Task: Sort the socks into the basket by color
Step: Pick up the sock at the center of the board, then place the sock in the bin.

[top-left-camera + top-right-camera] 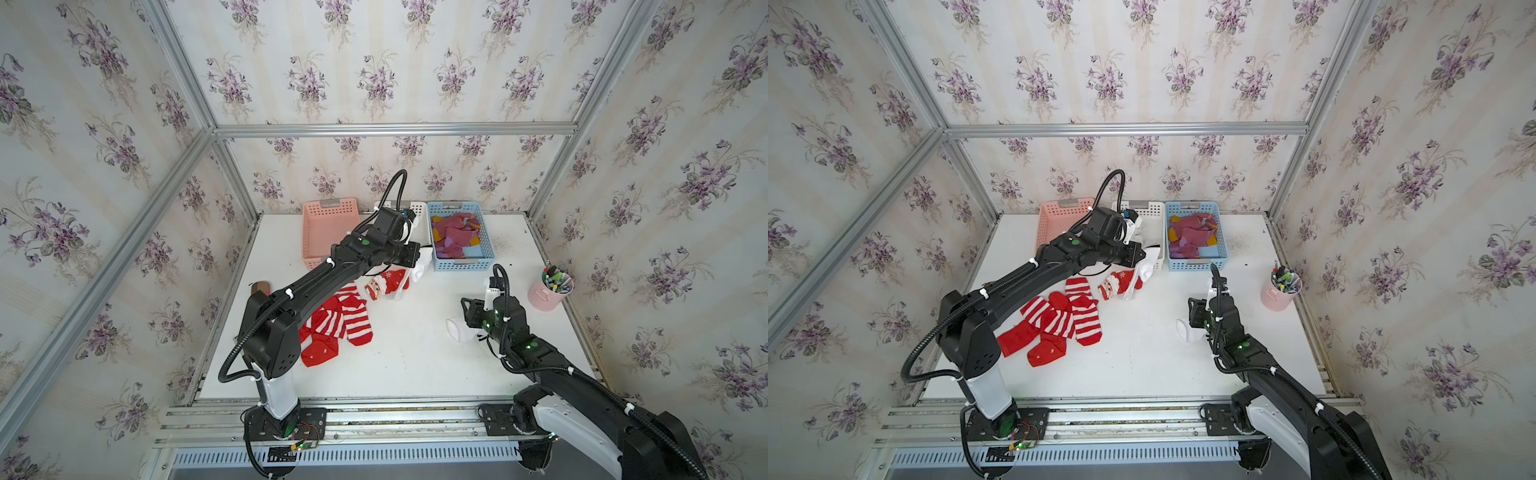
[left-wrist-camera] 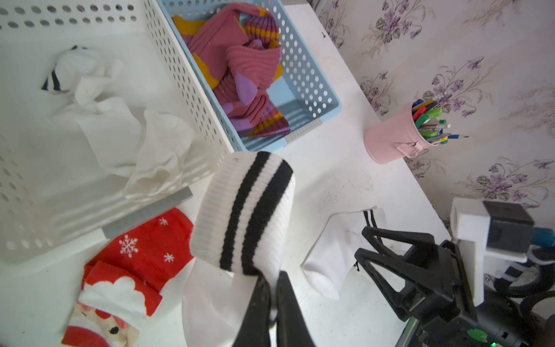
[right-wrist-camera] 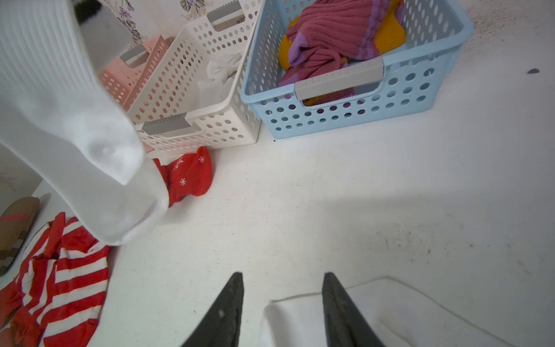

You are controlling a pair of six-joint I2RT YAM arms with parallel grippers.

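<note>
- In both top views we see a white tabletop (image 1: 415,370) boxed in by cream wallpaper with purple flower sprays (image 1: 374,79) and aluminium frame bars (image 1: 395,129).
- Along the far edge stand a pink perforated plastic basket (image 1: 322,237), a white perforated plastic basket (image 1: 1158,208) and a blue perforated plastic basket (image 1: 459,266), side by side.
- The maroon-purple ribbed socks with mustard cuffs (image 1: 455,237) lie in the blue one.
- The red-and-white striped socks (image 1: 353,316) are heaped on the table beside the left arm, with a red Santa-face sock (image 1: 374,289) just beyond them.
- A pink tin cup of pens (image 1: 548,295) stands near the right edge, and a brown case (image 1: 261,286) lies at the left edge.
- The left gripper (image 1: 410,258) hangs at the white basket's near end. The right gripper (image 1: 467,313) is low over a flat white sock (image 1: 457,330).
- In the left wrist view, we see the jaws pinched tight on a white sock with two black bands (image 2: 246,210). It dangles above the table in front of the white basket, where crumpled white socks (image 2: 120,129) lie.
- In the right wrist view, the fingers stand partly apart, one over the flat white sock and one beside it. They grip nothing.
</note>
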